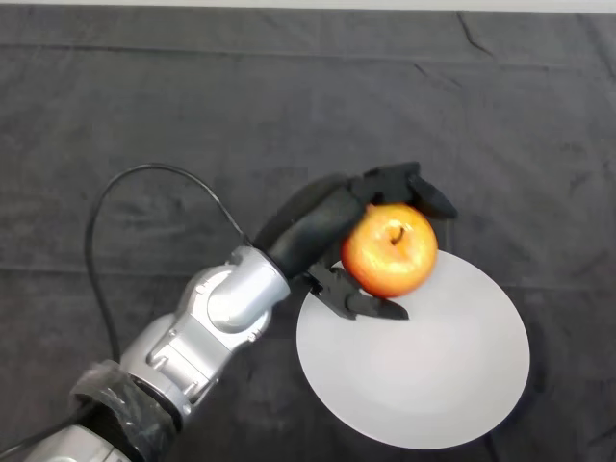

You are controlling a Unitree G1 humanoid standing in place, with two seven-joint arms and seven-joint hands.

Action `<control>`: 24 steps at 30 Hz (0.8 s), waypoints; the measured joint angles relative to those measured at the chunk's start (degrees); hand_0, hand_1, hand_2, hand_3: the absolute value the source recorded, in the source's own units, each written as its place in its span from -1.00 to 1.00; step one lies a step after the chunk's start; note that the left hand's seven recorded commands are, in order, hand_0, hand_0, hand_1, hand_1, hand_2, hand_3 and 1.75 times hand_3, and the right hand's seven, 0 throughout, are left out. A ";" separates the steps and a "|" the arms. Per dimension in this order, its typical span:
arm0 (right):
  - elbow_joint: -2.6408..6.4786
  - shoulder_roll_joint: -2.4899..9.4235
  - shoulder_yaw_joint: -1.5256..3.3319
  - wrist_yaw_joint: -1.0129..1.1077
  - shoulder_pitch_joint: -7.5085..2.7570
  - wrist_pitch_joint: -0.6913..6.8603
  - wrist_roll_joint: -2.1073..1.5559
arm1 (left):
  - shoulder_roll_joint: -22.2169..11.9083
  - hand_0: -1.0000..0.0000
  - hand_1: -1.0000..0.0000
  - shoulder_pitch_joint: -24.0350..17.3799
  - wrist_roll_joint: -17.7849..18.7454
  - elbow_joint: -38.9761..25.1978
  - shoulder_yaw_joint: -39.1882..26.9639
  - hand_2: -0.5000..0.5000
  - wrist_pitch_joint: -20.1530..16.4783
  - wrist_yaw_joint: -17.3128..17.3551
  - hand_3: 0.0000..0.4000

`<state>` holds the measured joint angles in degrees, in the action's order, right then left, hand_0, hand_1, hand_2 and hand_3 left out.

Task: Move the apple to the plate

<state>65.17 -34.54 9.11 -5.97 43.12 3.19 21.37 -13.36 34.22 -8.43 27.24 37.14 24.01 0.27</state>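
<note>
A red and yellow apple (390, 249) is held over the upper left edge of a white round plate (423, 366). My left hand (322, 226) is shut on the apple, its fingers (409, 185) curled over the far side and the thumb (361, 300) under the near side. The silver-grey arm reaches in from the lower left. Whether the apple touches the plate is unclear.
The dark cloth (192, 115) covers the whole table, with folds near the far edge. The plate lies at the lower right of the view.
</note>
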 measured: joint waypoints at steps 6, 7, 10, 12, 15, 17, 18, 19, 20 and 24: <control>0.00 0.00 0.00 0.00 0.00 0.01 0.00 | 0.35 -1.00 -1.00 0.01 0.80 1.07 3.82 0.00 0.06 -0.41 1.00; 0.00 0.00 0.00 0.00 0.00 0.01 0.00 | 0.48 -1.00 -1.00 0.03 1.06 1.94 4.61 0.00 0.13 -0.42 1.00; 0.00 0.00 0.00 0.00 0.00 0.01 0.00 | 0.75 -1.00 -0.95 0.03 1.78 4.59 5.62 -0.03 0.58 -0.52 1.00; 0.00 0.00 0.00 0.00 0.00 0.01 0.01 | 0.77 -1.00 -0.94 0.10 2.93 5.11 5.66 -0.03 0.76 -0.51 1.00; 0.00 0.00 0.00 0.00 0.00 0.01 0.01 | 0.89 -1.00 -0.93 0.45 3.29 5.82 5.78 -0.04 0.97 -0.45 1.00; 0.00 0.00 0.00 0.00 0.00 0.01 0.01 | 0.92 -1.00 -0.58 0.67 3.70 6.43 5.98 -0.21 1.41 -0.41 1.00; 0.00 0.00 0.00 0.00 0.00 0.01 0.01 | 0.92 -0.67 1.00 0.83 4.23 6.82 6.23 -0.84 1.59 -0.38 0.67; 0.00 0.01 0.00 0.00 0.00 0.01 0.01 | 0.94 -0.58 1.00 0.87 4.73 7.11 6.34 -0.79 1.64 -0.37 0.58; 0.00 0.01 0.00 0.00 0.00 0.01 0.01 | 0.94 -0.26 1.00 0.88 4.86 7.30 6.36 -0.63 1.66 -0.37 0.26; 0.00 0.01 0.00 0.00 0.00 0.01 0.01 | 0.98 1.00 1.00 1.01 5.00 8.45 6.68 0.00 1.68 -0.32 -1.00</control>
<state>65.16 -34.53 9.11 -5.97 43.12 3.21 21.38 -12.37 35.24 -3.42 35.69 43.82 25.68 -0.05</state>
